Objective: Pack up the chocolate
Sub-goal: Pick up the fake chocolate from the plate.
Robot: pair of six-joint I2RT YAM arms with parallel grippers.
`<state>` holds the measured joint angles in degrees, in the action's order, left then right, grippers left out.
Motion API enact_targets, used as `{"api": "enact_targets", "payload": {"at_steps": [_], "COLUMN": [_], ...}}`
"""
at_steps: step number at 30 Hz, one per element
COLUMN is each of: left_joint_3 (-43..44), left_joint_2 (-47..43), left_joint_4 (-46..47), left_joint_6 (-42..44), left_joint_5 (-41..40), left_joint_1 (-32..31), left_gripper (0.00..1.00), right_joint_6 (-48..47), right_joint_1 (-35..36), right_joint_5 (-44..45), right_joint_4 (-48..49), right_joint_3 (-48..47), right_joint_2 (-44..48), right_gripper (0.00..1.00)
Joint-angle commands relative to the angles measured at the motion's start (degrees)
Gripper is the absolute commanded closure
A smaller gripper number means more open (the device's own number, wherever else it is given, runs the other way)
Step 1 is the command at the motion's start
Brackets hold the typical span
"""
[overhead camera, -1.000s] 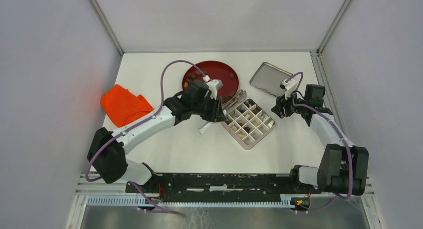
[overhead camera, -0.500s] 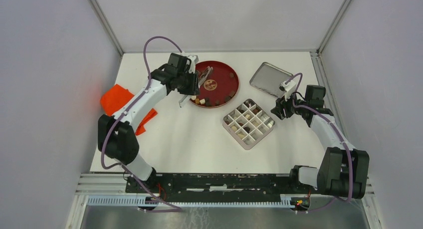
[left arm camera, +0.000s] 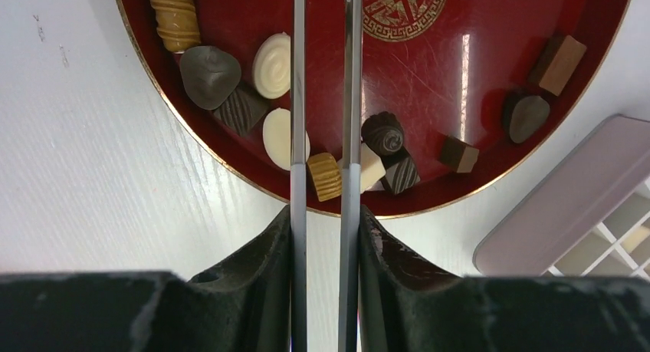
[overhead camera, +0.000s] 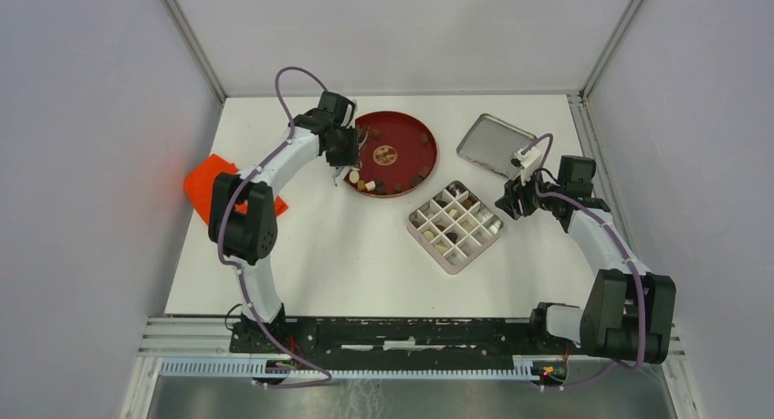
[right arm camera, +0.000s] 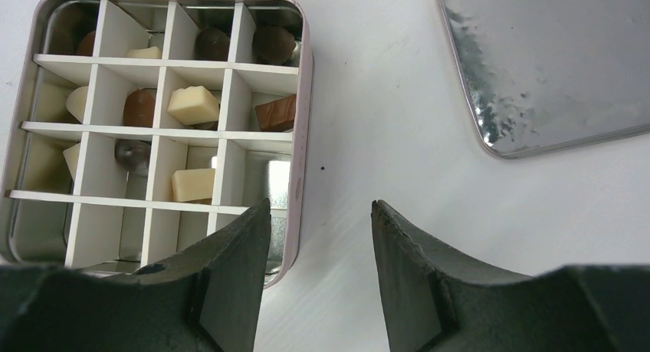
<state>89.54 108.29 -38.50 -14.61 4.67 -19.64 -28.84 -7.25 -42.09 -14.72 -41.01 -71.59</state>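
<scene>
Left pincer (left arm camera: 324,218) was clenched on the metal tweezers (left arm camera: 298,99), whose two blades ran out over the chocolate (left arm camera: 325,176). Their tips were out of view, so whether they held a piece could not be told. Loose pieces lay on the red plate (left arm camera: 475,53), several touching in a cluster at its near rim; others sat in cells of the divided tin (right arm camera: 301,137). Right pincer (right arm camera: 320,237) hung released and empty beside that tin. Thin blades squeezing a rounded piece might squirt it out, or knock a neighbour over the low rim onto the bench (left arm camera: 115,176).
</scene>
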Motion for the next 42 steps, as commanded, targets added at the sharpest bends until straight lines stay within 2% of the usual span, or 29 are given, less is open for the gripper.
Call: {"api": "enact_targets", "payload": {"at_steps": [1,5,12,18,25,32,42], "left_joint_3": [2.6,5.4,10.9,17.8,19.9,22.7,26.0], "left_joint_2": [0.4,2.7,6.2,10.5,12.9,15.1,18.6], "left_joint_4": [4.7,2.8,2.2,-1.9,-4.9,-6.1,-9.7], "left_joint_6": [-4.7,-3.4,-2.1,3.4,8.1,9.5,11.7], "left_joint_5": [-3.7,-4.3,-2.5,0.9,3.0,2.9,8.1], "left_joint_1": [-0.1,-0.1,-0.1,0.6,1.3,2.4,4.9], "left_gripper": [0.71,0.73,0.67,0.63,0.63,0.62,0.60], "right_joint_6": [-1.1,-1.5,-1.5,-1.5,-1.5,-1.4,-1.5], "right_joint_1": [-0.2,-0.2,-0.2,-0.2,-0.2,-0.2,-0.2], "right_joint_5": [-1.7,-1.9,-2.0,-1.8,-1.8,-1.7,-1.9], "right_joint_4": [0.3,0.1,-0.2,-0.1,-0.2,-0.1,-0.2], "right_joint_3": [-1.9,-2.1,-2.1,-2.1,-2.1,-2.0,-2.0], "right_joint_2": [0.1,0.0,-0.2,-0.5,-0.7,-1.0,-1.5], "right_gripper": [0.43,0.43,0.43,0.43,0.43,0.43,0.43]}}
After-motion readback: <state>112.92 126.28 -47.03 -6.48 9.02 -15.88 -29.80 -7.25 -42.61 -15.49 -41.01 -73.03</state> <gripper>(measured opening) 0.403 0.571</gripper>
